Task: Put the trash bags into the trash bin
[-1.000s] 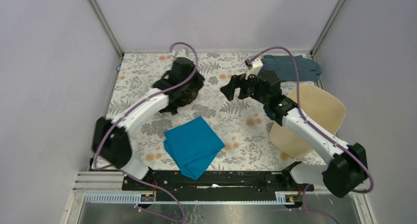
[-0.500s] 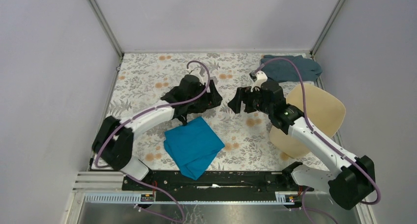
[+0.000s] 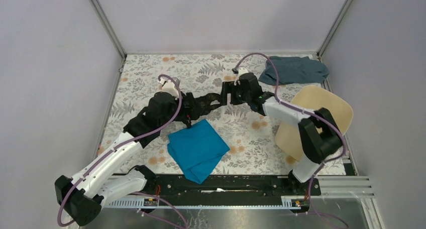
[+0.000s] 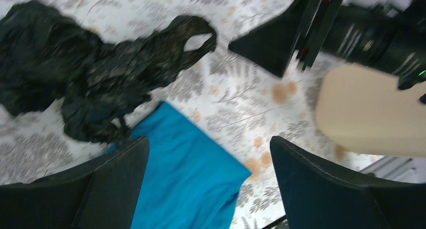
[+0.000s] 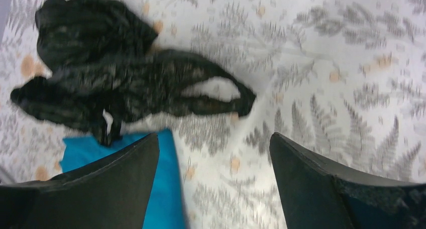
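The black trash bag (image 3: pixel 208 101) lies crumpled on the flowered table between my two grippers, one looped handle (image 4: pixel 197 40) stretched toward the right gripper. In the right wrist view the bag (image 5: pixel 113 81) sits ahead of the fingers, apart from them. My left gripper (image 3: pixel 192 108) is open above the left part of the bag, and nothing is between its fingers (image 4: pixel 209 141). My right gripper (image 3: pixel 227 93) is open by the bag's handle end and holds nothing (image 5: pixel 215 138). The beige trash bin (image 3: pixel 335 111) stands at the right, behind the right arm.
A bright blue cloth (image 3: pixel 198 147) lies folded at the near centre, just below the bag. A grey-blue cloth (image 3: pixel 294 70) sits in the far right corner. Grey walls close the table on three sides, and a black rail runs along the near edge.
My left gripper dragged the bag from the far left toward the centre, then opened and let it go. My right gripper moved left toward the bag's handle end.
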Tool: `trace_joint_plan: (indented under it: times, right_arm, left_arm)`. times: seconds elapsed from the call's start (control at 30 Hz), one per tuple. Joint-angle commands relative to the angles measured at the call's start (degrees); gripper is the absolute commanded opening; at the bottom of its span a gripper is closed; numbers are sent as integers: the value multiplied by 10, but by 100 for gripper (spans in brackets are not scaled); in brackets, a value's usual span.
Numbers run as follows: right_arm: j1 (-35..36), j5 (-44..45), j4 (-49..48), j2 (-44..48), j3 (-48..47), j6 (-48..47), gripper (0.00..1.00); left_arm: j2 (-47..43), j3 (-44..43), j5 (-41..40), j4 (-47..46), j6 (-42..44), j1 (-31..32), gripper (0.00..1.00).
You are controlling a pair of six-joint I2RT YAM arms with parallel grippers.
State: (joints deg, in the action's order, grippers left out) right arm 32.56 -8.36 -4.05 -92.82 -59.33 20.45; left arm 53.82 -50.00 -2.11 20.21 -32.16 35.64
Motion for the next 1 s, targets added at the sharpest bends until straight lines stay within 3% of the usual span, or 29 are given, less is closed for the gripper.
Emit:
trace_joint_plan:
  times: [0.0, 0.23, 0.33, 0.5, 0.7, 0.77, 0.83, 0.93, 0.97]
  right_arm:
    - [5, 34, -106, -70, -63, -17, 86]
    - [4, 14, -117, -137, -94, -77, 84]
    - [3, -34, -147, -147, -81, -106, 85]
    - [2, -70, -159, -189, -97, -104, 85]
    - [2, -76, -140, -216, -124, -113, 73]
    - [3, -74, -140, -219, -126, -114, 65]
    - [3, -80, -141, -223, -130, -113, 51]
    - [2, -84, -152, -216, -122, -109, 12]
    - [3, -83, -161, -208, -112, -107, 3]
  left_arm:
    - [3, 12, -56, 67, -10, -3, 95]
    - [32, 20, -104, 57, -36, -3, 98]
    - [55, 19, -131, 40, -44, -3, 99]
    - [102, 9, -204, 33, -51, -4, 98]
    - [170, 0, -221, -2, -30, -16, 99]
    - [197, -9, -234, -4, -26, -22, 99]
    - [217, -14, -239, -11, -20, -33, 98]
    - [231, -14, -206, -38, -11, -66, 93]
    - [233, -13, -191, -48, -9, -78, 88]
